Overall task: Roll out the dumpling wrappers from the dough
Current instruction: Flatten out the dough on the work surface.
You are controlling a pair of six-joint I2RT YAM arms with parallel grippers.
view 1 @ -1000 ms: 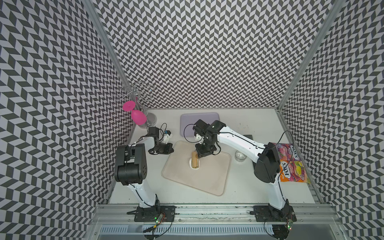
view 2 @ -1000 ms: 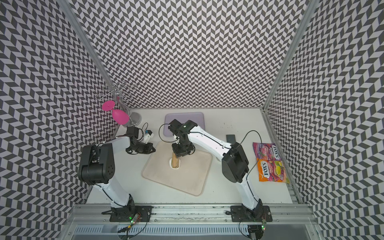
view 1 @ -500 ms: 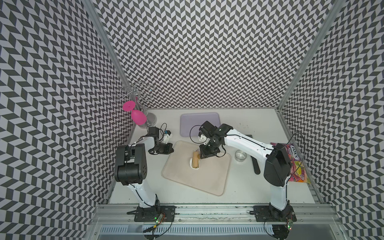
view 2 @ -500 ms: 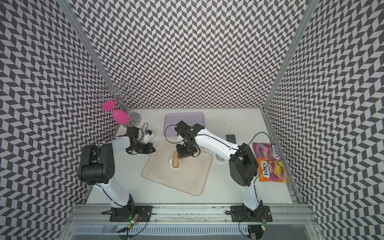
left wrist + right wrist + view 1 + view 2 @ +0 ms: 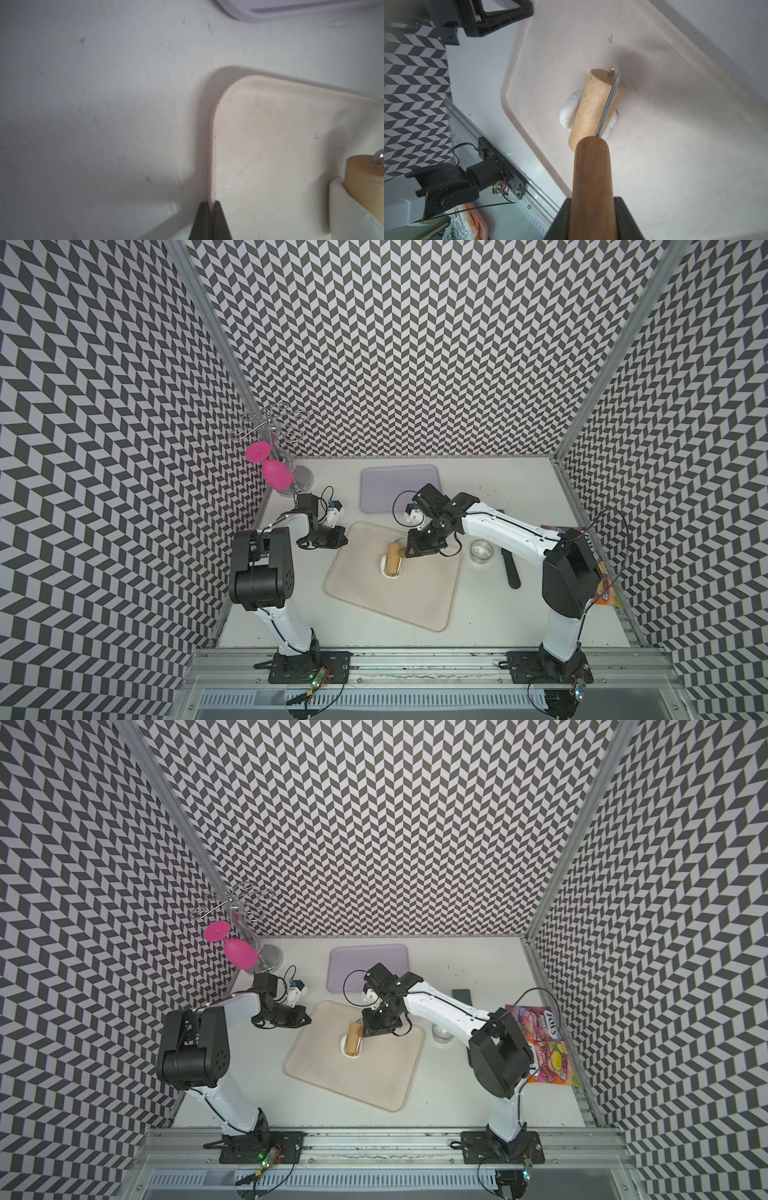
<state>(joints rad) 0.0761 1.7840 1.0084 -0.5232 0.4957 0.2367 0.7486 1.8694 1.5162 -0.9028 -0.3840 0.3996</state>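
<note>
The dough (image 5: 383, 562) (image 5: 344, 1043) is a small white lump on the beige tray (image 5: 407, 601) (image 5: 365, 1077). A wooden roller drum (image 5: 393, 563) (image 5: 593, 108) lies across it, pressing it down; white dough (image 5: 568, 110) bulges out on both sides. My right gripper (image 5: 592, 200) (image 5: 409, 549) is shut on the roller's brown wooden handle (image 5: 591, 176). At the tray's far left corner my left gripper (image 5: 210, 202) (image 5: 340, 537) is shut on the rim of the tray (image 5: 270, 124). No dumpling wrappers are in view.
A lilac tray (image 5: 399, 487) lies behind the beige one. Right of the beige tray sit a metal ring cutter (image 5: 481, 550) and a black tool (image 5: 510, 568), with candy bags (image 5: 540, 1044) at the right wall. A pink glass (image 5: 276, 472) hangs on a wire rack, back left.
The right arm's elbow has swung to the right, uncovering the black tool. The roller has stayed on the dough and barely shifted. The left arm has not moved.
</note>
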